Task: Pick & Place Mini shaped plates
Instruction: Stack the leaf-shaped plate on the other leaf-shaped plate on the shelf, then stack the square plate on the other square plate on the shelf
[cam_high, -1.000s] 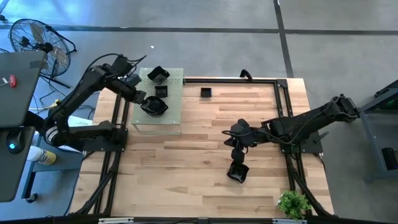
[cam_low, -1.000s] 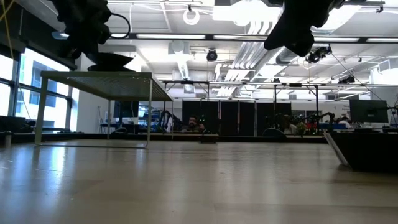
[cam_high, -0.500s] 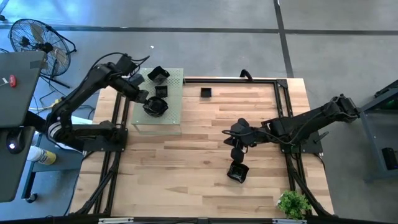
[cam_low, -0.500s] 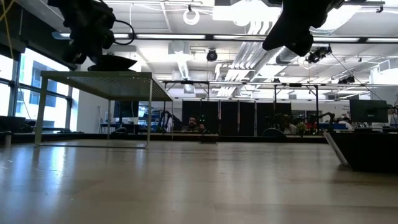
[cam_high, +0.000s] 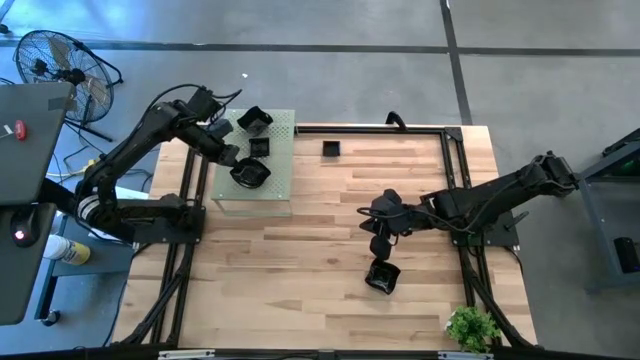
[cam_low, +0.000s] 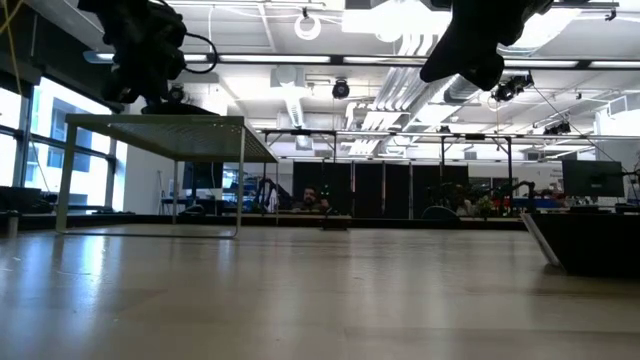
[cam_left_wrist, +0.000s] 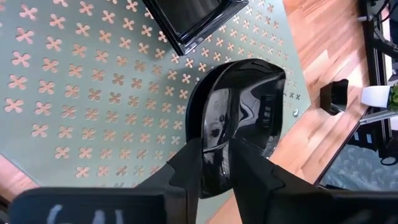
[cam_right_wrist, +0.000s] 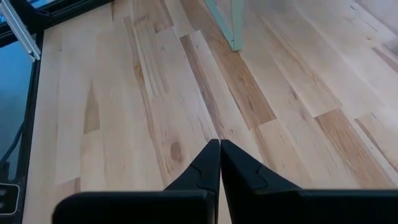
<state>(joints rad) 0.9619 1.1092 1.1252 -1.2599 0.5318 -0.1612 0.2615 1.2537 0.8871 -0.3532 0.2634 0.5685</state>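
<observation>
1. The left gripper (cam_left_wrist: 216, 163) sits over the pale green perforated board (cam_high: 282, 178) at the far-left corner of the wooden surface (cam_high: 300, 270).
2. Left jaws: narrow, opening around the rim of a glossy black wavy-rimmed plate (cam_left_wrist: 242, 118). One finger lies inside the dish, the other outside it.
3. In the left wrist view that plate rests on the board, near the board's edge, with bare wood just beyond.
4. In the high view the same plate (cam_high: 250, 172) is the nearest of three dark dishes on the board.
5. A square plate (cam_high: 259, 146) lies just beyond it. A second, angled square plate (cam_high: 254, 121) sits at the board's far side. In the wrist view the closer square plate (cam_left_wrist: 189, 15) is apart from the wavy-rimmed plate.
6. A small square plate (cam_high: 331, 149) stands alone on the surface near the far edge, right of the board.
7. Another black plate (cam_high: 381, 277) lies on the wood near the middle-right of the surface, on the near side of the right gripper.
8. The right gripper (cam_right_wrist: 219, 163) hangs above bare wood at mid-surface. Its jaws are pressed together with nothing between them.
9. A small green plant (cam_high: 472, 326) sits at the near-right corner.
10. In the low view the board shows as a raised platform (cam_low: 165, 125) on thin legs.
</observation>
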